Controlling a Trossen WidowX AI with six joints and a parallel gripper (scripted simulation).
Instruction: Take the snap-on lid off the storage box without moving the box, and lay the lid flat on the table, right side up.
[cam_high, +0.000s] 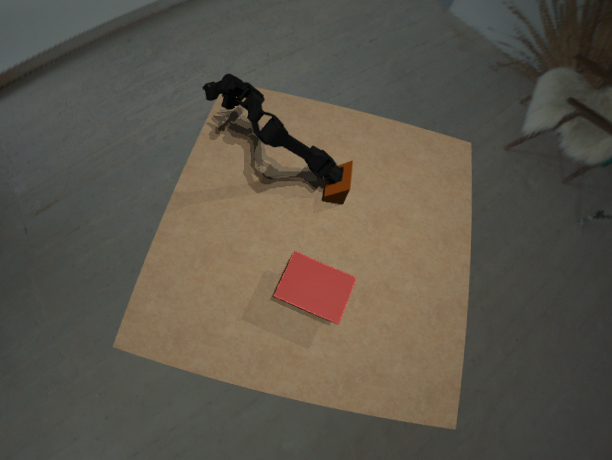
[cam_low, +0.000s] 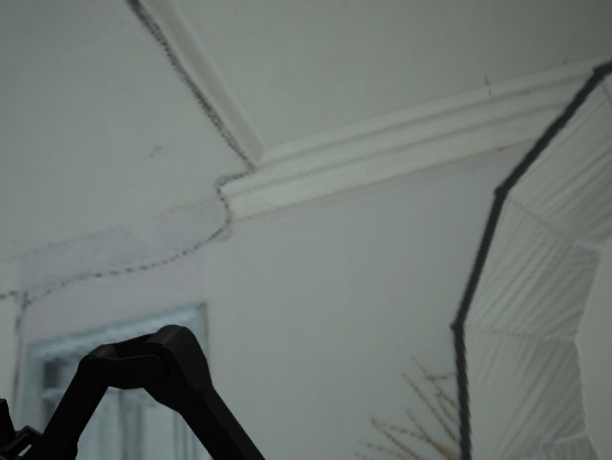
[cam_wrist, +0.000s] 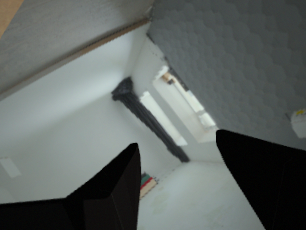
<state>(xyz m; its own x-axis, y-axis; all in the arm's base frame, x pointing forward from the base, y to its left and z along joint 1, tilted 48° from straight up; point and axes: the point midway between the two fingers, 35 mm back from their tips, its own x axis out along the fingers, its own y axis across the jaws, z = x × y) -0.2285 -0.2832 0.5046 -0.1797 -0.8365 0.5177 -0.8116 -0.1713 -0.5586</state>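
A flat red rectangular lid (cam_high: 315, 287), seen from above in the top view, lies level with its smooth face up. It covers the storage box, of which only a thin dark strip of side shows along the lower left edge; a shadow falls beside it on the tan table (cam_high: 390, 320). My gripper (cam_wrist: 177, 143) is partly open and empty, with a wide gap between its two black fingers in the wrist view. In the top view the arm stretches to the table's upper left corner, far from the box. Its fingers are too small to make out there.
An orange block-like thing (cam_high: 344, 184) with a dark side stands close against the lower end of the black arm (cam_high: 295, 145). The exterior view shows part of the arm (cam_low: 175, 360) in front of the room's walls. A chair stands off the table at the upper right.
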